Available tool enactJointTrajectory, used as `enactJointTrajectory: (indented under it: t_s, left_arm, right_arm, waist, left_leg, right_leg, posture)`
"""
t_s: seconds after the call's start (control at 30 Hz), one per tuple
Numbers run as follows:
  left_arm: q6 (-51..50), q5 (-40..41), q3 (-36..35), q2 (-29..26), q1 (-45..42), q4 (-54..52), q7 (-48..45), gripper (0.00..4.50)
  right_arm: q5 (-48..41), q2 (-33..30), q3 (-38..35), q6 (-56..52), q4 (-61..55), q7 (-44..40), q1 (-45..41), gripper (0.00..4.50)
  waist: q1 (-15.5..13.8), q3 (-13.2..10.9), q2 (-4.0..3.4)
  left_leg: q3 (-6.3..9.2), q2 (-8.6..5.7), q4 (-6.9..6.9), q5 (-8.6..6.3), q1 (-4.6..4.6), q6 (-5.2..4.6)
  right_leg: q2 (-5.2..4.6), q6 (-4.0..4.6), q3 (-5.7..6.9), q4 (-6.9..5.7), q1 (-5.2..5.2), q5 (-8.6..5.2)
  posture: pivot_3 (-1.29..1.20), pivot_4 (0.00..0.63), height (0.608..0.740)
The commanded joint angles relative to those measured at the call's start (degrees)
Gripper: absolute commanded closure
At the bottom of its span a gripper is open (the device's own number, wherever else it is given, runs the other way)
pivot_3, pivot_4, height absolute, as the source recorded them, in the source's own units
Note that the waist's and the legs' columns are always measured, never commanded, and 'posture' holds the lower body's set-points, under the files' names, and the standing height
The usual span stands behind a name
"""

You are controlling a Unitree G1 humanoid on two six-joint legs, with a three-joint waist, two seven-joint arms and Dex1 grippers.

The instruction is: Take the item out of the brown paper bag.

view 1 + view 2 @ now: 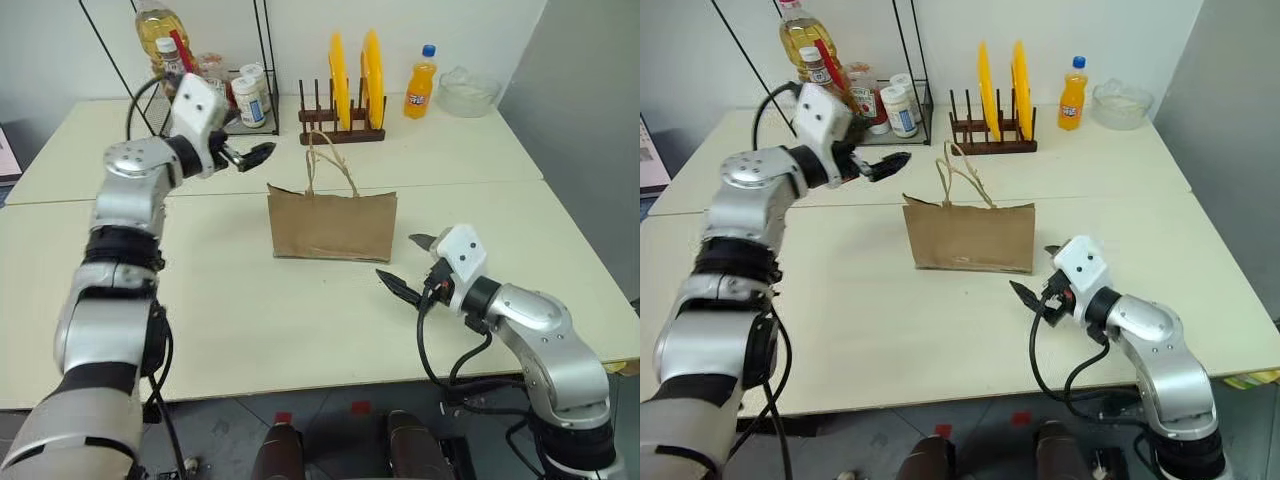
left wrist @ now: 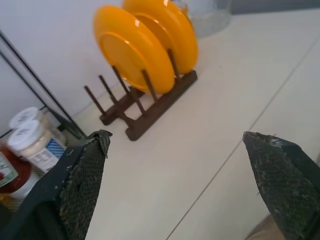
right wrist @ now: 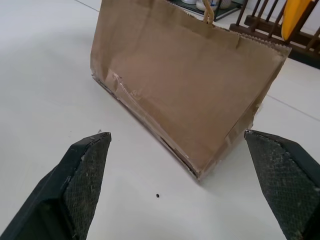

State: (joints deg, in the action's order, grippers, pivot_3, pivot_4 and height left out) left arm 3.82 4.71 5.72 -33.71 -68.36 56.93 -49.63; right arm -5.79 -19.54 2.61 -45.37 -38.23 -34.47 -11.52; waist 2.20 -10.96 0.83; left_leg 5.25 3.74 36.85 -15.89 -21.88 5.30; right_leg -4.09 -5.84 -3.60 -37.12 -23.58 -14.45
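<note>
The brown paper bag (image 1: 333, 225) stands upright on the pale surface (image 1: 250, 300), its long axis running across the robot's front from left to right, its broad creased face turned toward the robot and its mouth opening upward, with the cord handles (image 1: 325, 160) rising in loops above the rim. Standing this way, the bag can only be entered from above, which probably explains the placing of the arms: the left end effector (image 1: 248, 156) hangs raised above the surface, up and to the left of the bag's mouth and apart from it, its two fingers spread wide with nothing between them, as if set to come at the handles or rim. The right end effector (image 1: 412, 262) sits low, just off the bag's right end without touching it, fingers also wide apart and empty, aimed at the bag's lower corner, a position that would suit steadying the bag. The item is not visible; judged from the task, it is presumably inside the bag, so its orientation cannot be told, and no step of taking it out looks done yet. Behind the bag, well apart, stand a wooden rack (image 1: 342, 128) holding two yellow plates (image 1: 352, 65) and an orange soda bottle (image 1: 421, 84).
</note>
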Motion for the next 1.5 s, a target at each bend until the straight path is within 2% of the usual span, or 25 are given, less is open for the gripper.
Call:
enactJointTrajectory:
  t_s: [0.03,0.13,0.27,0.37,0.47,0.63,0.83,1.1,1.5]
  left_arm:
    - [4.4,-3.7,2.4,0.8,-2.9,4.6,-7.2,0.00]
    - [5.6,-4.2,3.7,0.4,-2.0,4.0,-16.9,0.00]
    - [2.9,-2.5,2.5,-0.7,-0.2,-0.5,-24.2,0.00]
    - [-1.2,-0.9,2.7,-2.6,4.1,-10.3,-29.5,0.00]
    - [-8.9,1.9,3.0,-5.8,10.7,-25.3,-34.1,0.00]
    - [-19.8,6.3,2.6,-11.7,21.2,-49.5,-37.0,0.00]
    - [-22.2,8.2,0.2,-14.8,24.9,-60.4,-34.0,0.00]
    - [-13.6,10.0,-1.7,-20.4,36.3,-71.3,-36.2,0.00]
    - [7.6,6.4,0.7,-23.1,47.6,-72.8,-37.8,0.00]
  right_arm:
    - [-0.6,0.9,0.4,0.8,-2.0,3.3,-0.9,0.03]
    - [-0.4,1.1,0.8,2.0,-1.0,5.2,-1.5,0.03]
    - [-1.5,0.9,0.4,3.7,-0.8,5.8,-1.0,0.03]
    - [-3.1,-0.2,-0.8,5.3,-1.0,4.5,0.1,0.03]
    - [-5.1,-3.1,-2.0,7.3,-0.8,1.7,1.9,0.03]
    - [-6.1,-9.9,-3.3,13.7,2.1,-3.5,5.9,0.03]
    - [-7.6,-12.9,-4.7,19.1,6.7,-6.4,6.2,0.03]
    - [-9.9,-15.2,-4.1,23.5,7.6,-10.7,7.5,0.03]
    - [-10.3,-18.4,-4.8,27.8,9.7,-14.3,9.3,0.03]
  waist:
    - [0.2,0.0,0.00]
    - [0.6,0.0,0.00]
    - [0.8,0.0,0.00]
    - [1.0,0.0,0.00]
    - [1.1,0.0,-0.01]
    - [1.0,0.0,0.00]
    - [0.7,0.0,0.00]
    - [0.8,0.0,-0.01]
    - [-0.2,0.0,0.00]
  left_leg:
    - [0.00,0.00,0.00,0.00,0.00,0.00]
    - [0.02,0.01,-0.04,0.00,-0.01,0.00]
    - [0.03,0.01,-0.04,0.00,-0.01,-0.01]
    - [0.04,0.01,-0.05,-0.01,-0.01,-0.01]
    - [0.06,0.02,-0.06,-0.01,-0.01,-0.01]
    - [0.09,0.03,-0.03,-0.01,0.00,-0.02]
    - [0.14,0.02,0.08,-0.12,0.07,-0.23]
    - [0.17,0.03,0.00,-0.13,0.07,-0.24]
    - [0.14,0.01,0.05,-0.13,0.09,-0.25]
  right_leg:
    - [0.00,0.00,0.00,0.00,0.00,0.00]
    - [0.00,0.00,0.01,-0.01,-0.01,0.00]
    - [0.00,0.00,0.01,-0.02,-0.01,0.00]
    - [0.00,0.00,0.00,-0.02,0.00,0.00]
    - [0.00,0.00,0.00,-0.05,0.00,0.00]
    - [0.00,-0.01,-0.01,-0.04,0.07,-0.01]
    - [0.00,-0.02,-0.02,-0.06,0.22,-0.01]
    - [0.01,0.00,0.00,0.02,0.23,-0.03]
    - [0.01,0.00,-0.03,0.08,0.29,-0.03]
  posture:
    - [0.00,0.150,0.740]
    - [0.00,0.150,0.740]
    - [0.00,0.150,0.740]
    - [0.00,0.150,0.740]
    - [0.00,0.150,0.740]
    - [0.00,0.150,0.740]
    - [0.00,0.150,0.740]
    - [0.00,0.150,0.740]
    - [0.00,0.150,0.740]
